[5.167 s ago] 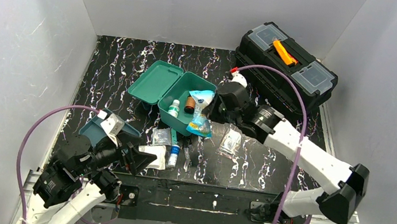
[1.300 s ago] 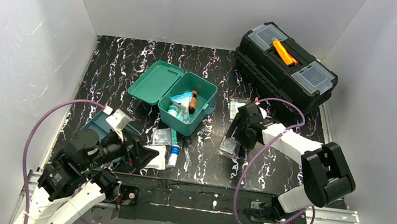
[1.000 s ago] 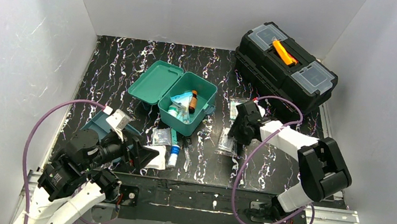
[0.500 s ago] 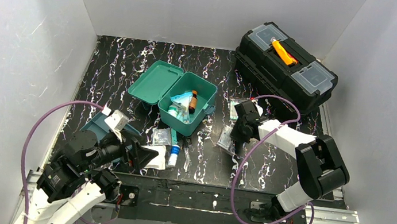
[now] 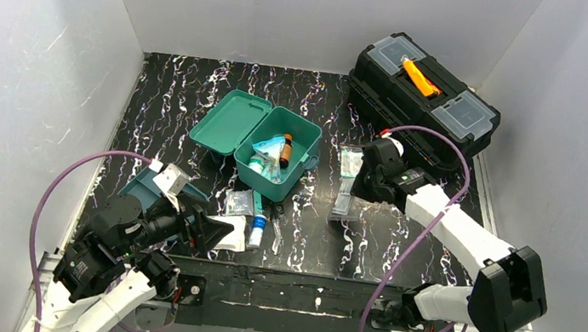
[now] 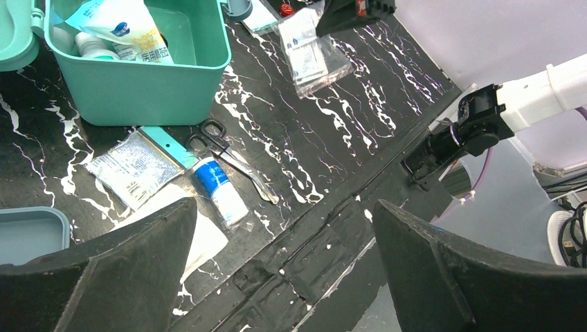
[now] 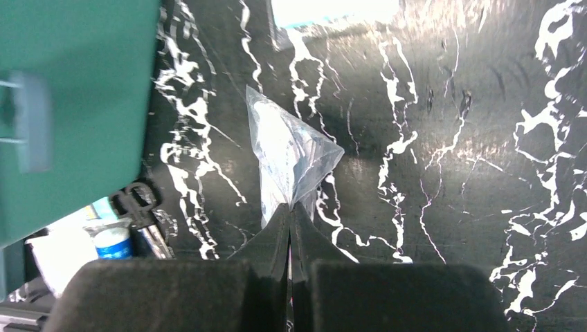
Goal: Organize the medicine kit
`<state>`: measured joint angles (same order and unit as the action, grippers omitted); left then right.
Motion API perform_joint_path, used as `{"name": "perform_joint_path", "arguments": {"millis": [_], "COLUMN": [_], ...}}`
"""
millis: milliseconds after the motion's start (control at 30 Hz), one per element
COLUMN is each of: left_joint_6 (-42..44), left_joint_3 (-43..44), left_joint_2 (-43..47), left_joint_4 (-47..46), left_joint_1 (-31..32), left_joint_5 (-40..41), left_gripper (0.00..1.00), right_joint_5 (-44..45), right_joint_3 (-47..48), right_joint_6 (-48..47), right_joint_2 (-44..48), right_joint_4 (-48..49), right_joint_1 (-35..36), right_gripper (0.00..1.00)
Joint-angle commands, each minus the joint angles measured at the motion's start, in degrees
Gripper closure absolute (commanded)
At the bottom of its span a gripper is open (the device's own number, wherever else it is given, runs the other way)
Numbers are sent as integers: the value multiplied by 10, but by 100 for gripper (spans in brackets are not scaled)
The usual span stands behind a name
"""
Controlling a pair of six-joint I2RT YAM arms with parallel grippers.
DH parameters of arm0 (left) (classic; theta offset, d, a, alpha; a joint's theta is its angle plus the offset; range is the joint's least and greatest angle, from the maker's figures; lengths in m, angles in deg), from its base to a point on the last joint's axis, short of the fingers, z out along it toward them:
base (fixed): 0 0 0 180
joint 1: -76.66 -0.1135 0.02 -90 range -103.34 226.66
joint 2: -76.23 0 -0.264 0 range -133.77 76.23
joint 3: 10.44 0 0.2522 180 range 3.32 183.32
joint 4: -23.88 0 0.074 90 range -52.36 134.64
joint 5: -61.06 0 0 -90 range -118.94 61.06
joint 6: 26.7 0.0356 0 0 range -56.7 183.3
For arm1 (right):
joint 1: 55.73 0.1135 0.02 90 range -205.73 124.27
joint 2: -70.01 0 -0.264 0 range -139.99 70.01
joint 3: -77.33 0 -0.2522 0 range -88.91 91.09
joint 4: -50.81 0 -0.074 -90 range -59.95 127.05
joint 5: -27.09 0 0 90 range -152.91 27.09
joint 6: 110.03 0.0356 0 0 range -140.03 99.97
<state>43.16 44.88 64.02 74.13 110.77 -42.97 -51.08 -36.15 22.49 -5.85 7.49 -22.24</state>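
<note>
The teal medicine kit box point(image 5: 300, 145) stands open at mid table, lid point(image 5: 230, 121) laid back to its left. It holds a brown bottle point(image 5: 285, 149) and a white-blue pouch point(image 5: 265, 150). The box also shows in the left wrist view point(image 6: 152, 83) and the right wrist view point(image 7: 76, 104). My right gripper point(image 5: 356, 184) is shut on a clear plastic packet point(image 7: 287, 155), held above the table right of the box; the packet hangs below it point(image 5: 342, 202). My left gripper point(image 6: 282, 207) is open and empty over the table's front edge, at the front left point(image 5: 209, 230).
A second clear packet point(image 5: 350, 161) lies right of the box. In front of the box lie a silver packet point(image 6: 135, 166), scissors point(image 6: 228, 149), a blue-white bottle point(image 6: 220, 190) and white gauze point(image 5: 230, 231). A darker teal tray point(image 5: 141, 191) sits front left. The black toolbox point(image 5: 423, 93) stands back right.
My right gripper closed on the clear packet and raised it off the table, shifting slightly toward the back. The left arm barely moved.
</note>
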Motion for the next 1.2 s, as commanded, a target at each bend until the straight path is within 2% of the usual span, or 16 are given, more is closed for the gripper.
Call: {"name": "perform_joint_path", "arguments": {"millis": [0,267,467,700,867,1167], "left_joint_6": [3,3,4,4,4,4], "left_joint_3": [-3,-3,-3,-3,-4,-3], "left_joint_2": [3,7,10,13,16,18], "left_joint_4": [0,-1,-1,-1,-1,0], "left_joint_1": [1,1,1,1,1,1], "left_joint_5": [-6,-7,-7,-8,-7,-6], "left_gripper": [2,2,2,2,2,2], "right_joint_5": [3,-34,-61,-111,-133,-122], "right_joint_3": [54,127,217,333,373,419], "right_joint_6": [-41,-96,-123,-164,-117,-3], "right_joint_2": [30,33,19,-50,-97,-196], "right_joint_4": [-28,-35,-37,-58,-28,13], "right_joint_1": [3,9,21,42,47,56], "right_gripper": [99,99,99,99,99,99]}}
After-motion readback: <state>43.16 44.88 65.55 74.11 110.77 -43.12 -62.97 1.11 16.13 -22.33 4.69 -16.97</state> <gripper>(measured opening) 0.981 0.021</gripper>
